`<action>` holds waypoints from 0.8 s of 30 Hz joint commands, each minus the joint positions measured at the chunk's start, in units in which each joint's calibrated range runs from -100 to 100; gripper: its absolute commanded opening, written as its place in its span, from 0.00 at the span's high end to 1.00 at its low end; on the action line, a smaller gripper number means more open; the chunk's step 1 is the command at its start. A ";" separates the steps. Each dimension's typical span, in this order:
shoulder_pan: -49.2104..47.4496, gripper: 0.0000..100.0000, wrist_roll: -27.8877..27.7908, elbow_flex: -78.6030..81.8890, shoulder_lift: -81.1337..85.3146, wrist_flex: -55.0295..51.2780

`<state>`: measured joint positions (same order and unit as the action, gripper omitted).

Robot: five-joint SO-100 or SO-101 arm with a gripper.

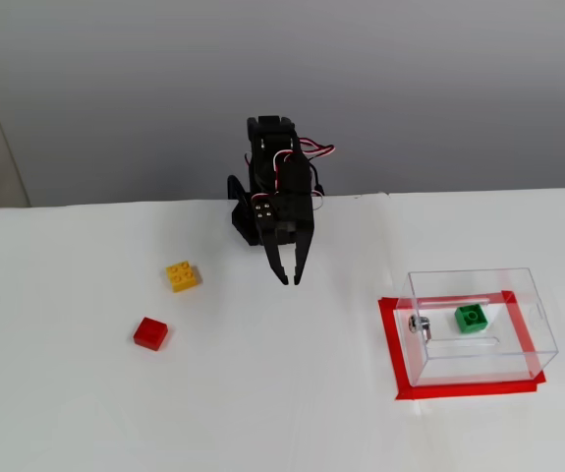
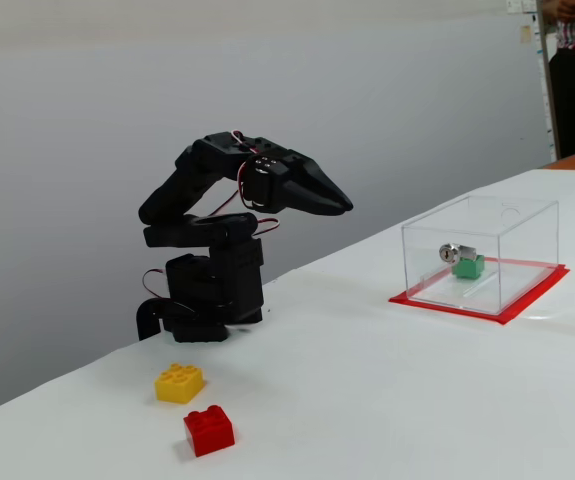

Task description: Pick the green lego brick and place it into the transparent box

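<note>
- Fixed views both show the gripper [image 1: 287, 279] raised off the bench [image 1: 282, 393], its two fingers drawn together to a point with nothing between them. It carries no brick.
- The green lego brick [image 1: 472, 319] is already inside the transparent box [image 1: 518, 285], lying on the box floor well apart from the gripper, off to its right in the fixed view taken from above. Judgement: the placing step appears done, and the arm's folded, raised posture is consistent with a rest position clear of the box.
- In the lower fixed view the green lego brick [image 2: 469, 266] sits just behind the small metal knob [image 2: 452, 253] on the near wall of the transparent box [image 2: 527, 215]. It does not touch that wall.
- The box stands within a rectangle of red tape [image 1: 392, 344] on the bench. Judgement: the tape likely marks a fixed spot so that the drop target does not vary.
- A yellow brick [image 1: 182, 275] and a red brick [image 1: 150, 333] lie on the bench to the gripper's left in the view from above, apart from each other and well apart from the box. Judgement: they serve as decoys; neither needs handling.
- Risk, as a judgement: low. The thin-walled box could shift if bumped, but the gripper is well clear of it.
</note>
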<state>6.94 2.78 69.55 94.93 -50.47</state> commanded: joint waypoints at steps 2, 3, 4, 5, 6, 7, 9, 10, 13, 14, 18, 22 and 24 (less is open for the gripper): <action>0.26 0.97 -0.28 1.61 4.99 0.69; 0.34 0.97 -0.28 1.79 4.99 0.69; 0.34 0.97 -0.28 1.88 4.82 0.69; 0.49 0.97 -0.28 1.97 4.82 0.69; 0.93 0.97 -0.28 1.97 4.82 0.69; 1.89 0.97 -0.28 1.97 4.82 0.78; 3.96 0.97 -0.12 2.24 4.82 0.60; 4.92 0.97 -0.07 3.05 4.82 0.43; 7.81 0.97 -0.23 8.21 4.82 0.69; 8.40 0.97 -0.23 10.38 4.82 0.78; 8.92 0.97 -0.28 17.25 4.82 0.78; 8.62 0.97 -0.33 22.49 4.82 0.69; 8.62 0.97 -0.33 24.03 4.82 0.08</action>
<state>15.06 2.74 92.85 99.24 -50.39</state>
